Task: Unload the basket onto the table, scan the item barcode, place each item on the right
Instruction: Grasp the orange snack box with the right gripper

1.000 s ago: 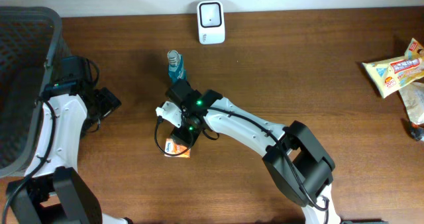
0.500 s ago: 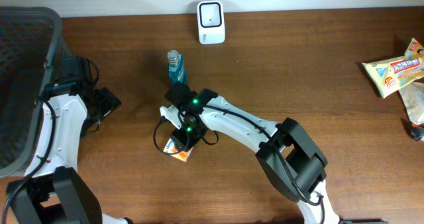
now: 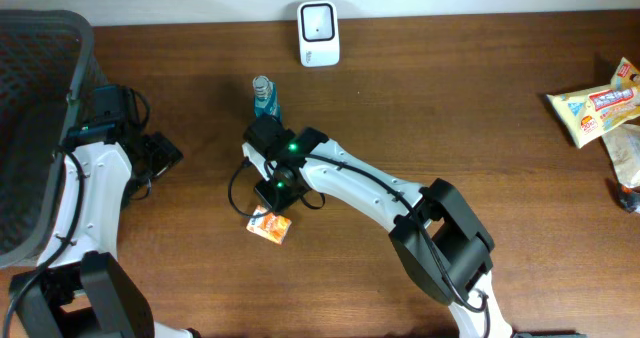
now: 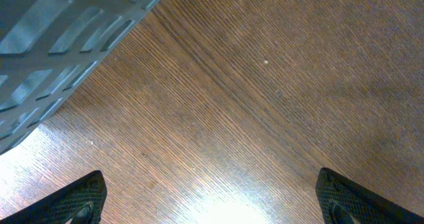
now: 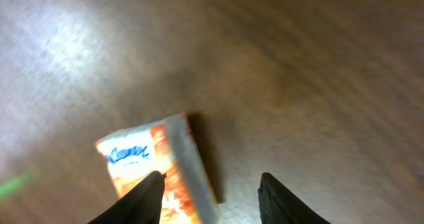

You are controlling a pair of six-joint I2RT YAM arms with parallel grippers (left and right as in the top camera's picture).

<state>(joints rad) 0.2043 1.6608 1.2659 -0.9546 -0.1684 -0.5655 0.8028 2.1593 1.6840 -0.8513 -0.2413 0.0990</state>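
The item, a small orange tissue pack (image 3: 269, 225), lies flat and skewed on the wooden table, left of centre. In the right wrist view the tissue pack (image 5: 149, 168) lies on the wood below my fingers, its white edge between them, nearer the left fingertip (image 5: 141, 199). My right gripper (image 3: 271, 192) (image 5: 211, 201) hovers just behind the pack, open and holding nothing. A white barcode scanner (image 3: 318, 33) stands at the back edge. My left gripper (image 3: 166, 151) (image 4: 212, 204) stands wide open over bare wood at the far left.
A teal bottle (image 3: 265, 97) stands right behind my right gripper. A dark mesh basket (image 3: 40, 128) (image 4: 59, 38) fills the left edge beside my left arm. Snack packets (image 3: 595, 106) lie at the far right.
My right gripper has drawn back from the tissue pack toward the far side. The pack has turned and now lies free on the table. The left arm is unmoved.
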